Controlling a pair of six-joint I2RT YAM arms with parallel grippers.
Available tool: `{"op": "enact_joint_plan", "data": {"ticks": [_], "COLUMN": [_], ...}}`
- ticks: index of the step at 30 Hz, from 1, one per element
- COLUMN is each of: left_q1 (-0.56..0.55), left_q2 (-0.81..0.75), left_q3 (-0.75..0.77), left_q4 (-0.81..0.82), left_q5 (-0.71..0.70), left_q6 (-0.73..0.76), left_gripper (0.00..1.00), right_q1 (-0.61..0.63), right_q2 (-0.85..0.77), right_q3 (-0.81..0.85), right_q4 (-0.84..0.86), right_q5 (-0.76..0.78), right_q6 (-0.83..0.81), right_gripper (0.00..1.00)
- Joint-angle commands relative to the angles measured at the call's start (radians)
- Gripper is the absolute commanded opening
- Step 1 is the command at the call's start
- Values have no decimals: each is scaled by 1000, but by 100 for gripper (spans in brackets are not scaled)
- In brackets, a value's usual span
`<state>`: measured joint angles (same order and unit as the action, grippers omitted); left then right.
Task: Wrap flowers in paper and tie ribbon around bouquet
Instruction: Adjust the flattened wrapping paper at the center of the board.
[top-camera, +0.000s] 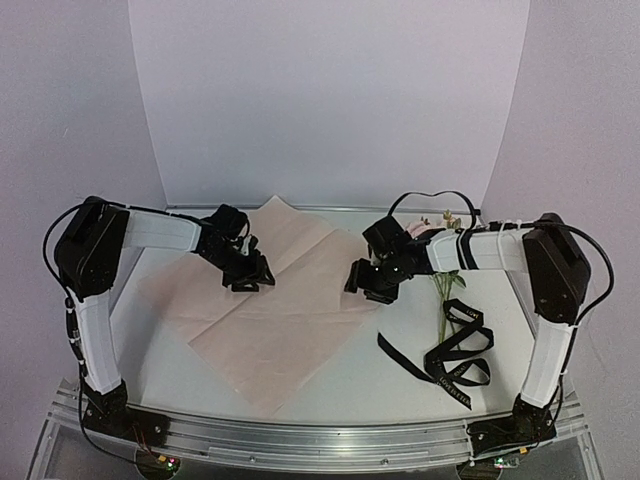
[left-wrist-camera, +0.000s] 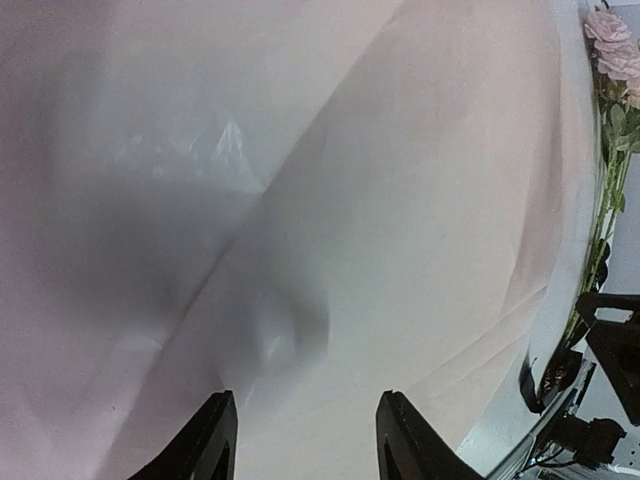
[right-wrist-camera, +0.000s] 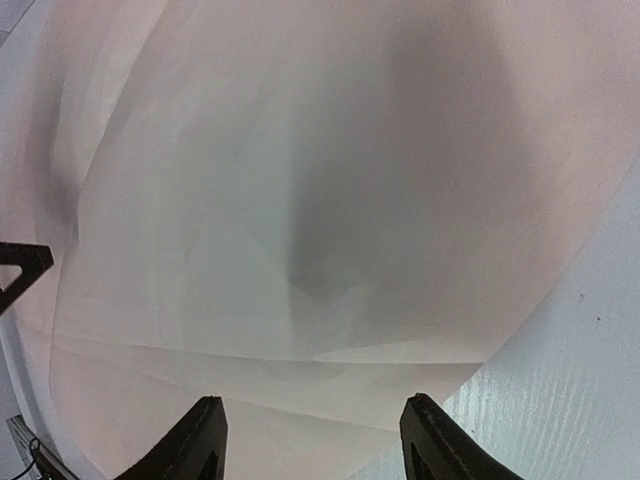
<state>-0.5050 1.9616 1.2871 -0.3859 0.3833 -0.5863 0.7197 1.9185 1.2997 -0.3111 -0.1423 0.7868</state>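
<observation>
The pink paper (top-camera: 262, 318) lies flat on the table as a large diamond. My left gripper (top-camera: 249, 273) hovers low over its upper left part, jaws apart, and paper (left-wrist-camera: 380, 200) fills the left wrist view between the fingertips (left-wrist-camera: 213, 432). My right gripper (top-camera: 369, 281) sits at the paper's right corner, also open; the paper's edge (right-wrist-camera: 300, 250) runs just ahead of its fingertips (right-wrist-camera: 428, 432). The flowers (top-camera: 441, 297) lie on the table to the right, partly hidden under the right arm, and pink blooms (left-wrist-camera: 610, 42) show in the left wrist view. The black ribbon (top-camera: 455, 355) curls near the stems.
White table (right-wrist-camera: 570, 390) shows beside the paper's corner. A flat white backdrop (top-camera: 330, 100) rises behind the table. The metal rail (top-camera: 310, 435) with both arm bases runs along the near edge.
</observation>
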Motion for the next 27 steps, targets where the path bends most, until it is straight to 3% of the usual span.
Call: {"op": "enact_joint_plan", "data": {"ticks": [1,10,27], "left_q1": [2,2,11], "left_q2": [-77,-43,-19], "left_q3": [-66,-110,-102], "left_q4": [66,60,61], "left_q5": [-2,-38,-7], "left_q6": [-46,-25,22], "left_gripper": [47,42,41], "right_q1": [4,4,20], "right_q2": [56,95,-15], "right_q3": [64,52,-172], "right_q4": [-20,-20,-11], "right_q5": [-11,10,85], "right_q6": [-30,-11,80], "right_gripper": [61,60,56]}}
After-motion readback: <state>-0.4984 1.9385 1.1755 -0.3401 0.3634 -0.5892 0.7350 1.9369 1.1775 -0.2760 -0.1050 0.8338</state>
